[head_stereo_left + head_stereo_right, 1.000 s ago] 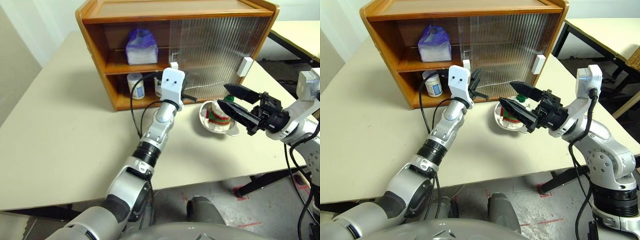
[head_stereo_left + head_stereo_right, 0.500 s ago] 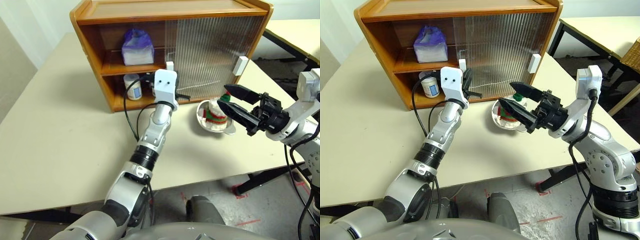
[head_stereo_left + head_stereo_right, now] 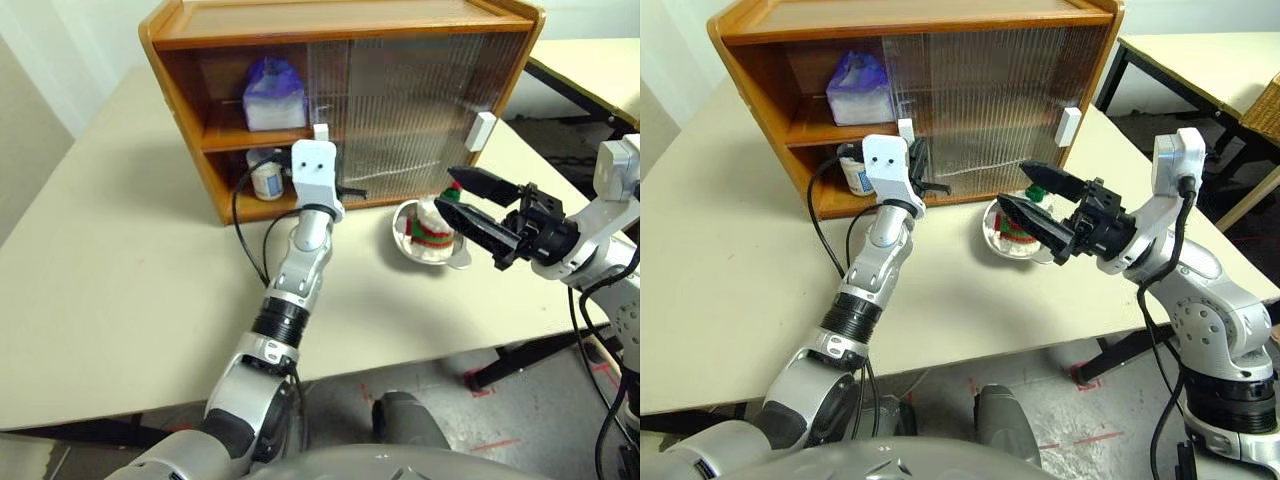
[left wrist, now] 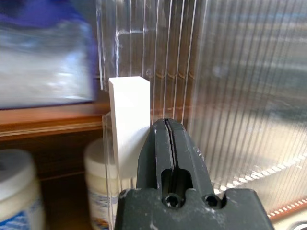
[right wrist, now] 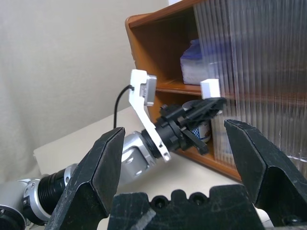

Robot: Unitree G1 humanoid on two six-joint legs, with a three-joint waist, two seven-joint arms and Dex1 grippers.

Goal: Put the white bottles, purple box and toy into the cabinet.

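The cabinet stands at the back of the table. The purple box lies on its upper shelf. One white bottle stands on the lower shelf, and another shows behind the ribbed door. My left gripper is shut, its tip against the white handle at the sliding door's edge. The toy sits in a metal bowl on the table in front of the cabinet. My right gripper hangs open just right of the toy, holding nothing.
A second white handle sits on the right end of the ribbed doors. Another table stands at the far right. The beige tabletop stretches wide to the left of my left arm.
My left gripper has moved left along the cabinet front, and the ribbed door with its handle has slid left with it, narrowing the opening. The right arm has stayed still.
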